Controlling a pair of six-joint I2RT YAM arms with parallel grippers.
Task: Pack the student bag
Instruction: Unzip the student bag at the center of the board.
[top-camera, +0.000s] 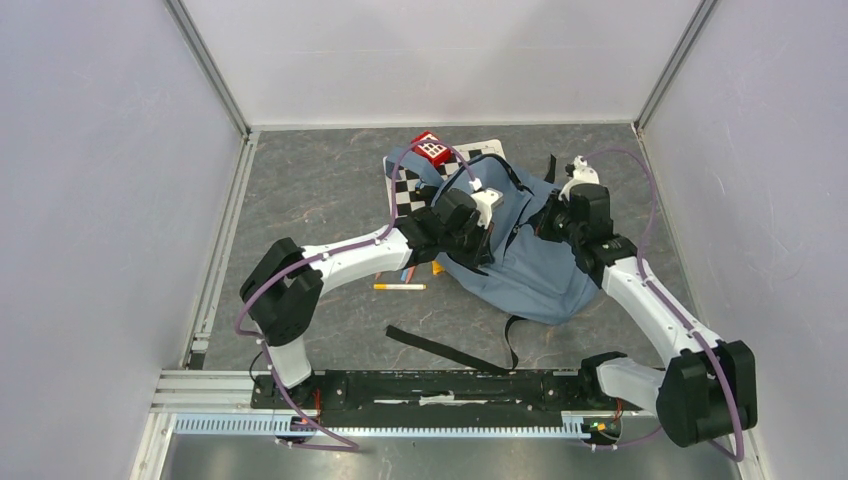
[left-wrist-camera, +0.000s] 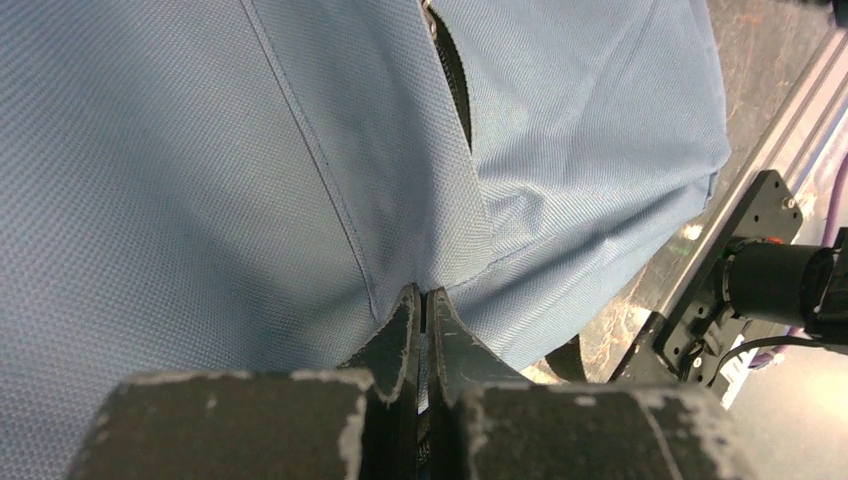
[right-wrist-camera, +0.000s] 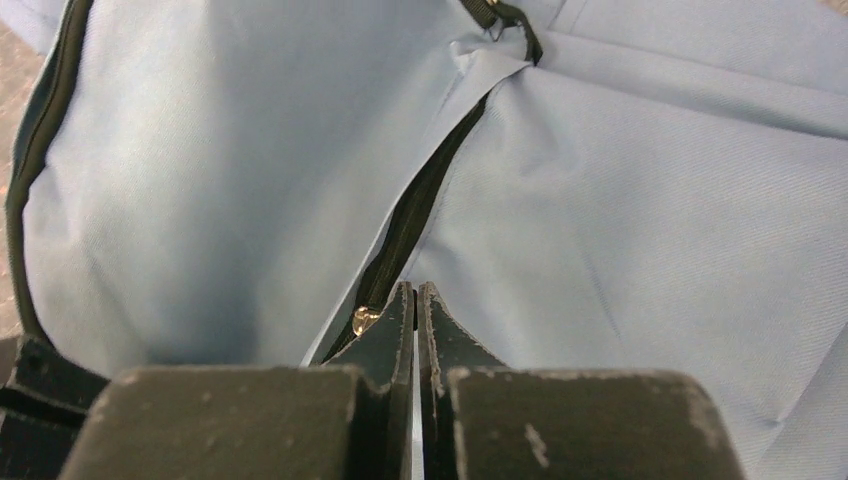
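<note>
The student bag (top-camera: 530, 265) lies on the table (top-camera: 320, 200), partly over a checkered board (top-camera: 405, 190). The left gripper (left-wrist-camera: 422, 296) pinches its cloth; the right gripper (right-wrist-camera: 416, 292) is closed at its zipper (right-wrist-camera: 410, 215). Beyond the bag sits a red toy house (top-camera: 432, 148), left of it a pen (top-camera: 399, 287), nearer a strap (top-camera: 445, 349).

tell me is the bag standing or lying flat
Lying flat: the bag sprawls slumped on the table, a strap trailing loose beside it.

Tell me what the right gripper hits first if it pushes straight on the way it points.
The student bag: the right gripper, jaws shut, sits right at its dark zipper, so that seam likely comes first, though depth is unclear.
</note>
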